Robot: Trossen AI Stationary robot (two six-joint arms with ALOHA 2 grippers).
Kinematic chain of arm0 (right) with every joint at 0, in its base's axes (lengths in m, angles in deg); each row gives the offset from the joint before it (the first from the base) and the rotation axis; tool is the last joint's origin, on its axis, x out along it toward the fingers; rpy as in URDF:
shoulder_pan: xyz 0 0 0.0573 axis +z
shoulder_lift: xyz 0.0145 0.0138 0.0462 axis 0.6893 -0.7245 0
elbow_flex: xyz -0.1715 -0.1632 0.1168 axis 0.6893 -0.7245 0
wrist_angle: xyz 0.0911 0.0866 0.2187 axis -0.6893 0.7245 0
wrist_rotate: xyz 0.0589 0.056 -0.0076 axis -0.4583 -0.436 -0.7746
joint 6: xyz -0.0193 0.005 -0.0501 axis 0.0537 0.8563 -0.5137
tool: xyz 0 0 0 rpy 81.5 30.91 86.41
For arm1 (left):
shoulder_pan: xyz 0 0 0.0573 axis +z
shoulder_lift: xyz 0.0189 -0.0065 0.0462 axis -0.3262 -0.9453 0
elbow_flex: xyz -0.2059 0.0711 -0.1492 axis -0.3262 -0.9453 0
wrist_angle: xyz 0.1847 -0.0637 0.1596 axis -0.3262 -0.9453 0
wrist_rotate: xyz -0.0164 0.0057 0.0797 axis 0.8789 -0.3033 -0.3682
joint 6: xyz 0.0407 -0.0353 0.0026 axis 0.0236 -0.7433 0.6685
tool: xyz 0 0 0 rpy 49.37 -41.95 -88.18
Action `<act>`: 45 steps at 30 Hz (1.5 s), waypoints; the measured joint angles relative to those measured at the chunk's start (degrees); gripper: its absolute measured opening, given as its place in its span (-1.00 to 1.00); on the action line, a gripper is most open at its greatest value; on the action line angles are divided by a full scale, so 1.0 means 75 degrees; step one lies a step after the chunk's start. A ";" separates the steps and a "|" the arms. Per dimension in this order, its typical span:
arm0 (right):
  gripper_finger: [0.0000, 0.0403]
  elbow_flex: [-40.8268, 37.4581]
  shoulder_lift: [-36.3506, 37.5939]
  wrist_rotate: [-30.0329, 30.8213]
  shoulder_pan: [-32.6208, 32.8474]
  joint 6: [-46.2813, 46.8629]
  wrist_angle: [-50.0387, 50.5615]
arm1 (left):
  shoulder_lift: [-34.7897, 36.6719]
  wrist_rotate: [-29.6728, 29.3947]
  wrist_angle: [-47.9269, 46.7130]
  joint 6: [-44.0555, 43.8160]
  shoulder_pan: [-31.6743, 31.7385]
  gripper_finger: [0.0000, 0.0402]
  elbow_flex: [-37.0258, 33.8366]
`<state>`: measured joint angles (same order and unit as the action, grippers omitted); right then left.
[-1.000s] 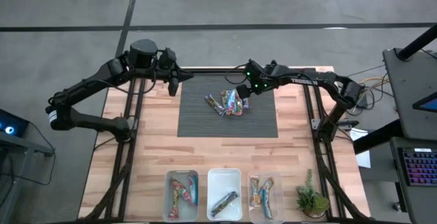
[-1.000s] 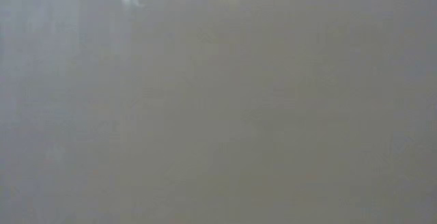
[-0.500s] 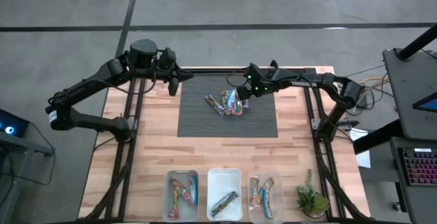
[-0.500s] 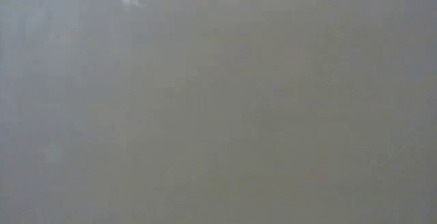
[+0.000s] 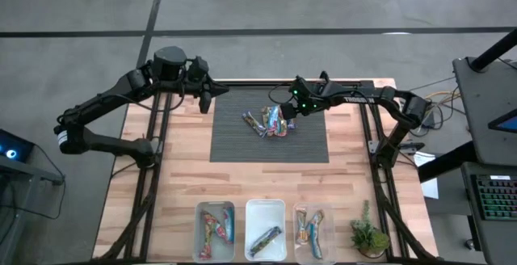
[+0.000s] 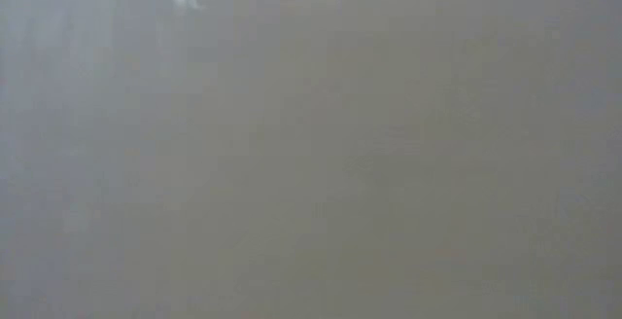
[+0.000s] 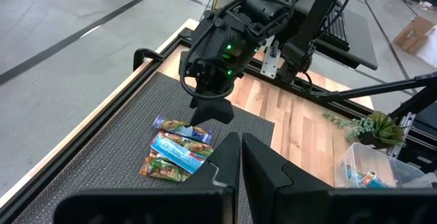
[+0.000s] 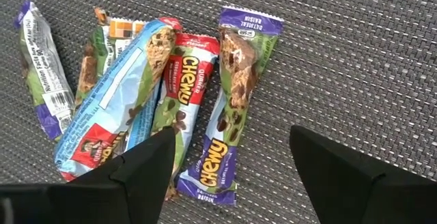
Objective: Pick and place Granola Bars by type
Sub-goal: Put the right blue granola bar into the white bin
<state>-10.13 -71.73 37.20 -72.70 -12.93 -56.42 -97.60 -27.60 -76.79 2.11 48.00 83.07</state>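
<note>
Several granola bars (image 5: 271,121) lie in a loose pile on the dark mat (image 5: 242,144). The right wrist view shows a purple-ended bar (image 8: 235,101), a red bar (image 8: 186,87), a blue bar (image 8: 116,94) and another purple bar (image 8: 42,67). My right gripper (image 5: 287,113) hangs open over the pile's right side, its fingers (image 8: 147,166) standing either side of the purple-ended bar's end, touching nothing that I can see. It also shows in the left wrist view (image 7: 210,111). My left gripper (image 5: 205,101) is shut and empty at the mat's far left corner. The low view shows only grey blur.
Three bins stand along the near edge: the left one (image 5: 216,229) and the right one (image 5: 310,231) each hold sorted bars, and the middle one (image 5: 265,229) holds one dark bar. A small plant (image 5: 367,237) stands at the near right corner.
My right gripper has stayed over the pile of bars. The bars have stayed where they were.
</note>
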 joint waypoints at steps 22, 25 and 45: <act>0.35 0.0009 0.0000 -0.0035 0.0012 -0.0002 0.0006 | 0.0000 -0.0002 0.0006 0.0098 0.0000 -1.00 -0.0023; 0.34 0.0009 0.0000 -0.0071 0.0015 -0.0002 0.0012 | 0.0000 -0.0003 -0.0010 0.0144 0.0000 -1.00 -0.0052; -0.51 0.0012 0.0000 -0.0463 0.0017 -0.0203 0.0087 | -0.0245 -0.0003 0.0009 0.0442 0.0014 -1.00 -0.0050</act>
<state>-10.05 -71.73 33.73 -72.57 -14.45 -55.76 -99.44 -27.62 -76.73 5.43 48.10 82.69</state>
